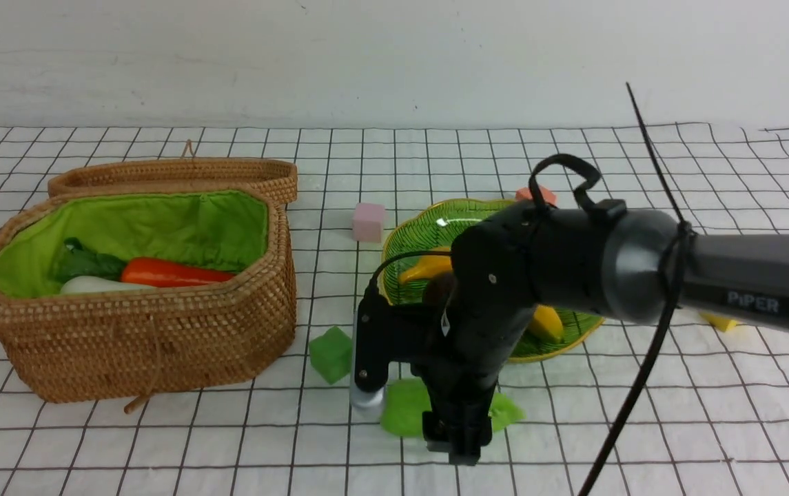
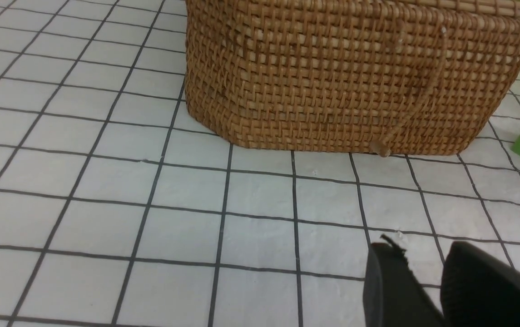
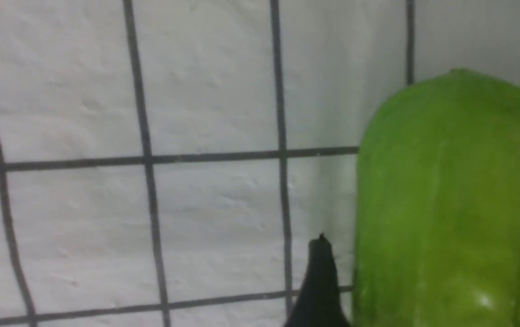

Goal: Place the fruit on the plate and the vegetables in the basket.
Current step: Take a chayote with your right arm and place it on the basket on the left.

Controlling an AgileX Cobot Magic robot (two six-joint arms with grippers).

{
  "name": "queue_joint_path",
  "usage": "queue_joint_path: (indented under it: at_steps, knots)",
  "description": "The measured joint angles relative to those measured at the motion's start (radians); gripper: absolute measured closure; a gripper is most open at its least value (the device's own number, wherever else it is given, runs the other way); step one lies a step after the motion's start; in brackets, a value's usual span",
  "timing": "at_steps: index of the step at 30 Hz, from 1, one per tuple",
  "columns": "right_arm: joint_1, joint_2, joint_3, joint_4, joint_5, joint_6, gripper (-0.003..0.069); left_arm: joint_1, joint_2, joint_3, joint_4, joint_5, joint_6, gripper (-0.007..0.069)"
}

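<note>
Sorting status: vegetables partly binned, fruit apparently plated, as far as the views show.
Right gripper (image 1: 459, 441): lowered to the desk (image 1: 642, 427) at the cucumber (image 1: 404, 406). One dark fingertip (image 3: 319, 281) shows just beside the green skin in the right wrist view. The other finger is out of view, but the jaws are wide open; whether they grasp the cucumber cannot be told.
Cucumber: lying on the desk directly under the right gripper, partly hidden by the arm.
Left gripper (image 2: 428, 290): low over bare desk, two fingers slightly apart, nothing between them.
Basket (image 1: 160, 337): well to the left of the right gripper, lid folded back. Contents visible: carrot (image 1: 173, 273) with dark leaves, and white radish (image 1: 94, 284).
Plate (image 1: 428, 227): just behind the right gripper. Banana (image 1: 425, 270) and mango (image 1: 547, 324) lie on it; a dark round shape beside the banana is probably the maroon fruit, mostly hidden.
Foam cubes: green cube (image 1: 331, 354) and pink cube (image 1: 369, 222) on the desk, not task items.
Remaining: judged as cucumber only, to be carried left into the basket.
</note>
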Motion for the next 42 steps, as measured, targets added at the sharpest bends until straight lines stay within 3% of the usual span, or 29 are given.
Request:
queue_joint_path:
  at_steps: [1,6,10,13,14,18,19,20,24,29,35,40,42]
  knots:
    - [0.0,0.001,-0.008,0.008,0.019,-0.002,0.0207,0.0,0.0,0.0,0.0,0.0,0.0,0.0449]
    - [0.001,-0.003,-0.085,0.045,0.089,-0.015,0.0199,0.0,0.0,0.0,0.0,0.0,0.0,0.0449]
    - [0.001,-0.025,-0.192,0.145,0.112,-0.016,0.0199,0.0,0.0,0.0,0.0,0.0,0.0,0.0449]
    - [0.001,-0.037,-0.364,0.346,0.053,-0.02,0.0199,0.0,0.0,0.0,0.0,0.0,0.0,0.0445]
    - [0.001,-0.036,-0.364,0.359,0.044,-0.021,0.0199,0.0,0.0,0.0,0.0,0.0,0.0,0.0445]
    - [0.009,0.011,-0.489,0.746,-0.246,-0.148,0.0199,0.0,0.0,0.0,0.0,0.0,0.0,0.0442]
    - [0.008,0.02,-0.495,0.765,-0.259,-0.169,0.0199,0.0,0.0,0.0,0.0,0.0,0.0,0.0442]
    - [0.01,0.052,-0.512,0.903,-0.343,-0.244,0.0199,0.0,0.0,0.0,0.0,0.0,0.0,0.0442]
    - [0.022,0.206,-0.566,1.247,-0.503,-0.544,0.0199,0.0,0.0,0.0,0.0,0.0,0.0,0.0442]
    - [0.054,0.34,-0.632,1.543,-0.595,-0.789,0.0199,0.0,0.0,0.0,0.0,0.0,0.0,0.0438]
    - [0.068,0.366,-0.642,1.618,-0.606,-0.858,0.0184,0.0,0.0,0.0,0.0,0.0,0.0,0.0429]
    - [0.068,0.366,-0.645,1.625,-0.557,-0.86,0.0012,0.0,0.0,0.0,0.0,0.0,0.0,0.0428]
    - [0.068,0.366,-0.645,1.621,-0.538,-0.86,-0.0012,0.0,0.0,0.0,0.0,0.0,0.0,0.0428]
